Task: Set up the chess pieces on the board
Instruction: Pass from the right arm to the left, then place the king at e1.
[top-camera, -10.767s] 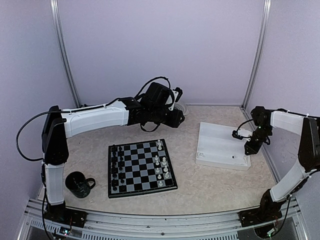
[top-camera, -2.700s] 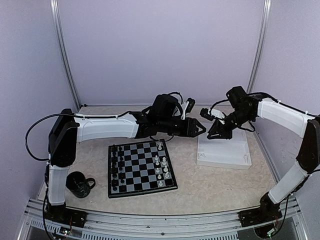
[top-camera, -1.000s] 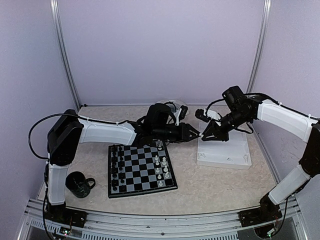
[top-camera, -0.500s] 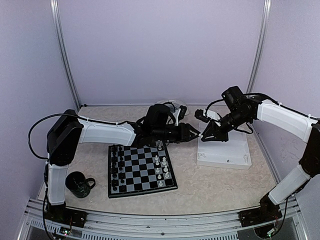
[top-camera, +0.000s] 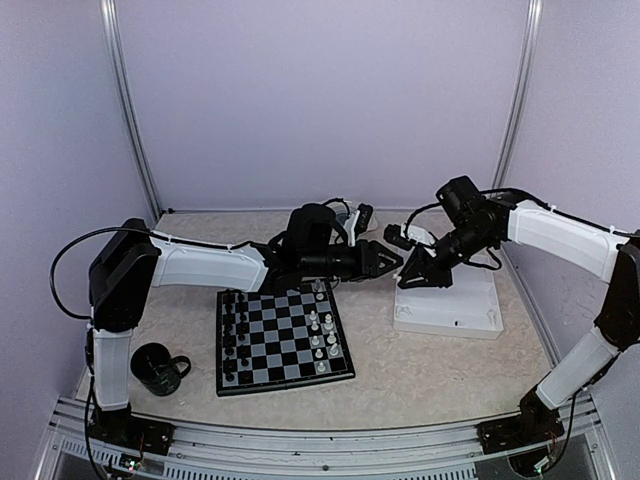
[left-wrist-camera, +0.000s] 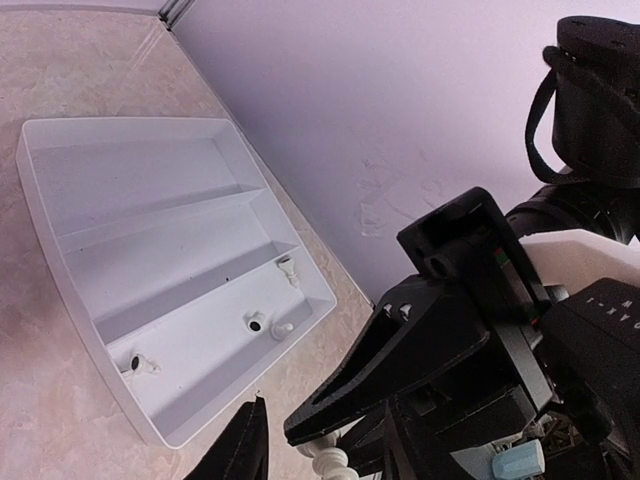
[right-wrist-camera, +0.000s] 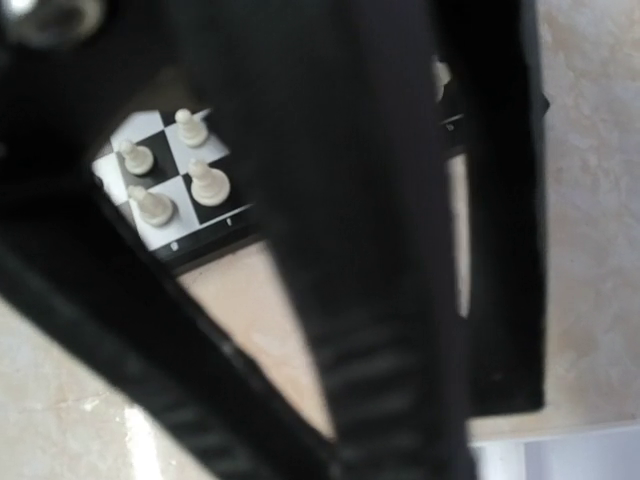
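- The right end effector (top-camera: 405, 277) appeared clamped on a white chess piece (left-wrist-camera: 330, 462), aloft between board (top-camera: 280, 340) and tray (left-wrist-camera: 150, 250).
- For the left end effector (top-camera: 390, 262), the fingers were apart.
- The piece was judged light, rigid and slippery; best gripped at the stem.

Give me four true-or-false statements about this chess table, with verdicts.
1. A black mug stands left of the board in the top view. True.
2. The left gripper and right gripper nearly meet between the board and the white tray. True.
3. The tray holds nothing. False: a few loose white pieces lie in one end compartment.
4. Black chessmen line the board's right side. False: the black pieces stand on its left columns and the white chessmen on its right.
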